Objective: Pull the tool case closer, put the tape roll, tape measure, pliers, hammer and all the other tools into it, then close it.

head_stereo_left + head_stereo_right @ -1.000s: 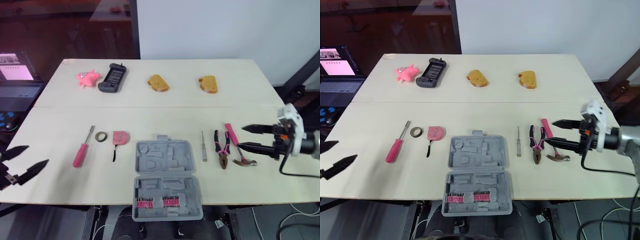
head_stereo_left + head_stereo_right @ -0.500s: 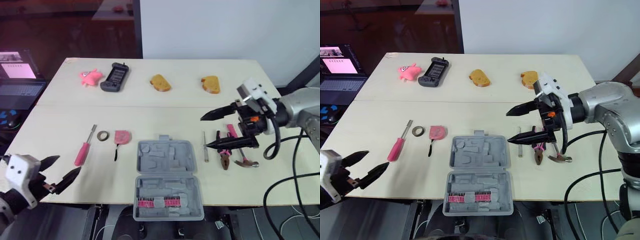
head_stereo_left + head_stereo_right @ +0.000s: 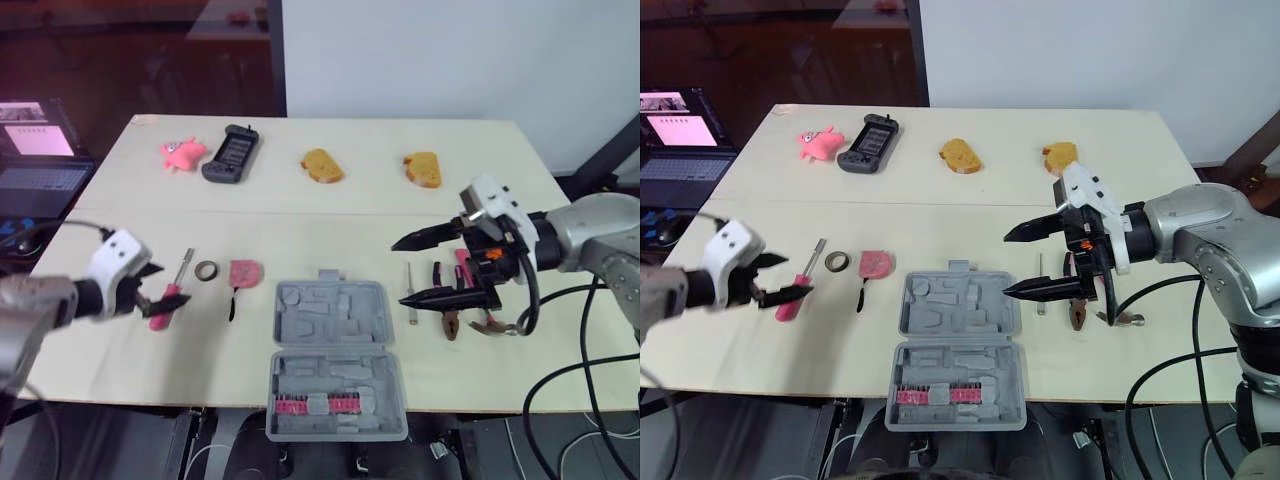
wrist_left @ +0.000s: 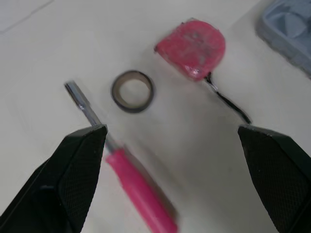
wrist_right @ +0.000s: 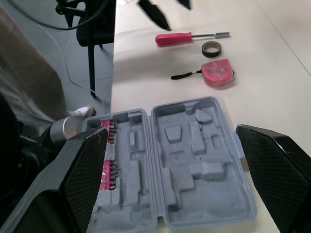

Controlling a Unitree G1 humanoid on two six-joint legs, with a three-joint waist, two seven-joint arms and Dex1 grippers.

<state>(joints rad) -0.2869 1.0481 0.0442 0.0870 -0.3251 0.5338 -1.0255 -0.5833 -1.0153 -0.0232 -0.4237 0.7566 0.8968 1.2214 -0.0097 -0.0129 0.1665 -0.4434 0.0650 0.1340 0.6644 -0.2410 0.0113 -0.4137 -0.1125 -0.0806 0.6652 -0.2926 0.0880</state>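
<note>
At the near edge of the table (image 3: pixel 300 225), the tool case (image 3: pixel 335 355) is being shown open, both grey moulded halves lying flat, with a row of pink bits in the nearer half. To its left, the pink screwdriver (image 3: pixel 165 300), the tape roll (image 3: pixel 205 271) and the tape measure (image 3: pixel 242 273) are being seen in a row, apart from each other. To its right, a thin metal bit (image 3: pixel 409 292), the pliers (image 3: pixel 446 300) and the hammer (image 3: pixel 480 300) are being seen close together.

The left gripper (image 3: pixel 160 287) is being held over the handle of the screwdriver with its fingers spread; whether the tool is being touched cannot be told. The right gripper (image 3: pixel 400 270) is being held above the table just right of the case, over the metal bit, its fingers spread wide and pointed toward the robot's left; nothing is being pinched.

At the far side, a pink toy (image 3: pixel 178 153), a black handheld device (image 3: pixel 230 155) and two bread pieces (image 3: pixel 321 165) are being seen.
</note>
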